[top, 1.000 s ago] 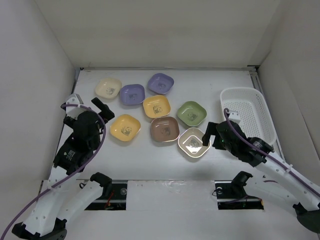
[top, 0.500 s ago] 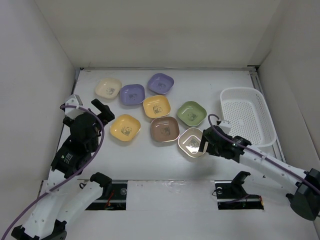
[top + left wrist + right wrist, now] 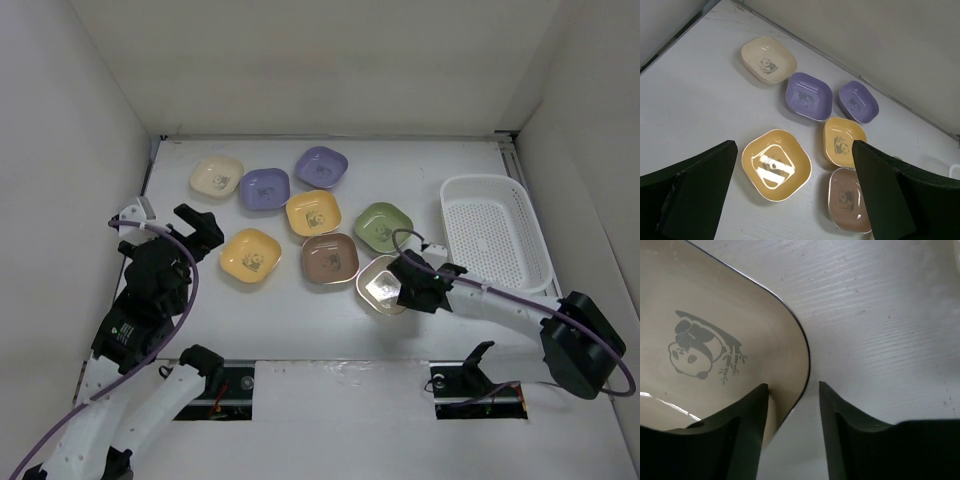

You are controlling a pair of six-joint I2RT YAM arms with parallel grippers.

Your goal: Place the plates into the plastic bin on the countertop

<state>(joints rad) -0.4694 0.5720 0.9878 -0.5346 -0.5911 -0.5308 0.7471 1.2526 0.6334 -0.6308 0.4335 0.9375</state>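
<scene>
**A:** How many plates do you count?

**B:** Eight, all on the countertop [image 3: 430,170]. There is one cream plate [image 3: 217,177] far left and two purple plates [image 3: 265,188] [image 3: 321,166] beside it. Then two yellow plates [image 3: 313,212] [image 3: 250,252], one green plate [image 3: 383,226], one brown plate [image 3: 329,258] and one beige plate [image 3: 375,285], which is nearest me. There is one bin [image 3: 495,225], at the right.

**A:** And your hands?

**B:** My right gripper [image 3: 402,288] straddles the beige plate's right rim, one finger inside and one outside. The jaws are apart, with a gap showing at the outer finger. My left gripper [image 3: 793,147] hangs spread wide high to the left of the nearer yellow plate, holding nothing.

**A:** Anything crowding you?

**B:** The brown plate sits just left of the beige one and the green just beyond it. My own right arm lies low between the beige plate and the bin.
</scene>
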